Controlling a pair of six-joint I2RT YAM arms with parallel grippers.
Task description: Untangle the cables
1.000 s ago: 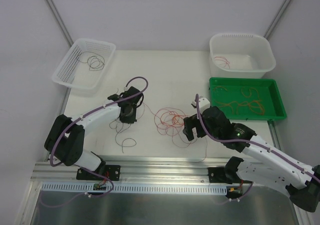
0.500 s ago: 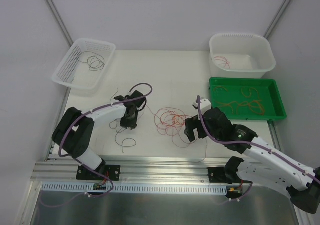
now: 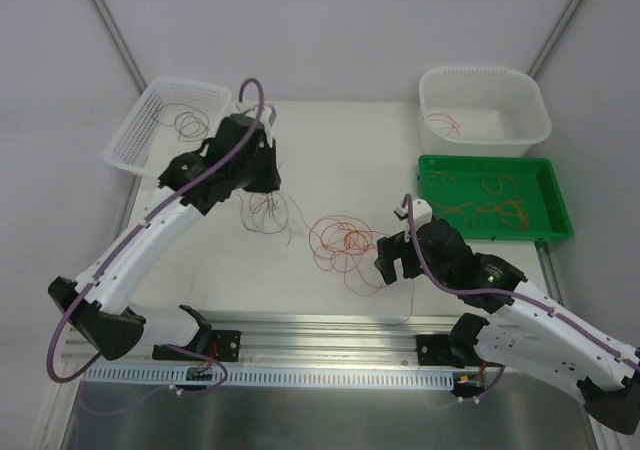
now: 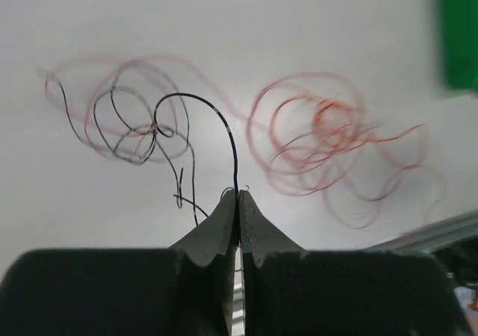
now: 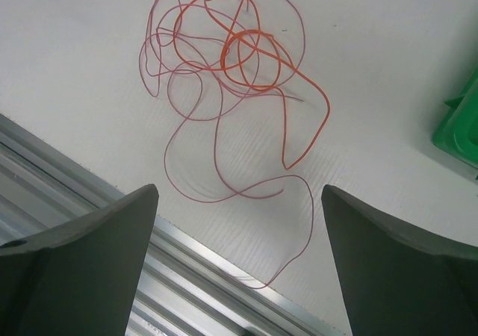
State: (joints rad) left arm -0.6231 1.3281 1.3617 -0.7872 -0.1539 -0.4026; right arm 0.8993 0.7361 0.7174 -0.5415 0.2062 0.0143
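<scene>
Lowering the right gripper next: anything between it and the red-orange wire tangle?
Nothing visible. The open right gripper hangs over the edge of the tangle of thin red and orange wires on the white table. The left gripper, shut on a thin black wire, is off to the side.

In the left wrist view the red and orange cables [image 4: 321, 138] at 2 o'clock are smeared and their strands cannot be separated. The tray [image 4: 459, 30] is cut by the right edge. The dark cable [image 4: 234, 157] vanishes between the pressed-together left fingers [image 4: 216, 224]. From above, those fingers hide under the wrist, and the loops below it are too thin to count. In the right wrist view the right fingers [image 5: 82, 246] run off the bottom edge, and the cables run off the top at 12 o'clock.
</scene>
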